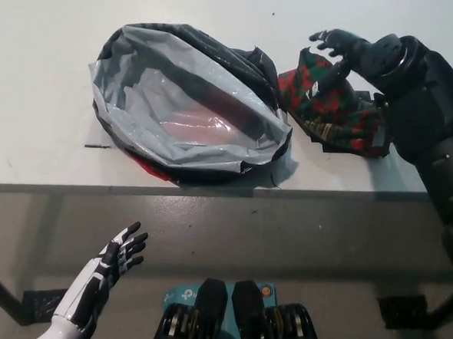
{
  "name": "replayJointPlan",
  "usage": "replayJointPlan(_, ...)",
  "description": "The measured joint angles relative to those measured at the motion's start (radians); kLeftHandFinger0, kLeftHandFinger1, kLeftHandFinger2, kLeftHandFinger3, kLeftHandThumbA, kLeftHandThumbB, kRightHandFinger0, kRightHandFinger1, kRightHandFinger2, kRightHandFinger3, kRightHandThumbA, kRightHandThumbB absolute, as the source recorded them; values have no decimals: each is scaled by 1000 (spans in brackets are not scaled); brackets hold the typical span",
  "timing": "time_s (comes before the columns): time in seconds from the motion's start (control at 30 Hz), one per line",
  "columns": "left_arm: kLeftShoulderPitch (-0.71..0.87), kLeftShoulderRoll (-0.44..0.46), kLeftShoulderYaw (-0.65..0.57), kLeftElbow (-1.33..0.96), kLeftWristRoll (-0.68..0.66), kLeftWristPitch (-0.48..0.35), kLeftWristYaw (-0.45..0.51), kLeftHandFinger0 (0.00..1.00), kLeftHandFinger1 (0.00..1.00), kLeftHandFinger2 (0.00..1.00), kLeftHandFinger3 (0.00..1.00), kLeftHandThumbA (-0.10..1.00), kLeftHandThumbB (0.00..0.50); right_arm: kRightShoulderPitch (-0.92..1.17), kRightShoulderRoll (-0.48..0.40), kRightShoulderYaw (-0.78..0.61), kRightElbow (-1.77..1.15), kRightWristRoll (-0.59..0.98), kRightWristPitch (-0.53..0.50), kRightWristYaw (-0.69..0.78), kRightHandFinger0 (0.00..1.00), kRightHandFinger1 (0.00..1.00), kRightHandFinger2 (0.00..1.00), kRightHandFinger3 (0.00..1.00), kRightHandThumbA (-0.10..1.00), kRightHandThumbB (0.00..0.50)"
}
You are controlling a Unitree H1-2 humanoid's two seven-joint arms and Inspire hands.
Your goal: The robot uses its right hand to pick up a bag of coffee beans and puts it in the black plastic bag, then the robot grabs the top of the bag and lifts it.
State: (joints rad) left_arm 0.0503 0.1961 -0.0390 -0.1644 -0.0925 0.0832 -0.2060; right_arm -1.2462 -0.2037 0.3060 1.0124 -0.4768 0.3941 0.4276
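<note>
None of the task is judged done: the coffee bean bag (334, 111) lies on the table (48, 74) beside the black plastic bag (188, 106), unlifted, the right hand (349, 54) poised spread-fingered above it, the left hand (108, 274) hung open below the table edge.

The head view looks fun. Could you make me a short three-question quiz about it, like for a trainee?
1. True or false: the coffee bean bag already lies inside the black plastic bag.
2. Which hand is over the coffee bean bag? A) white left hand B) black right hand
3. Fill in: the left hand is below the edge of the ____.

Key: 1 false, it lies beside it on the table. 2 B. 3 table.
</note>
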Motion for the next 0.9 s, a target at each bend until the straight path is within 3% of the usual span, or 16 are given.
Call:
replayJointPlan(0.4,1,0,0,0,0,-15,-2,1000,1000,1000,1000,1000,155,-60,4,177,204,-62,-24,-97,1000,1000,1000,1000,912,500)
replayJointPlan(0.9,1,0,-1,0,7,-24,-4,1000,1000,1000,1000,1000,204,-75,8,163,218,-58,-54,-135,1000,1000,1000,1000,959,500)
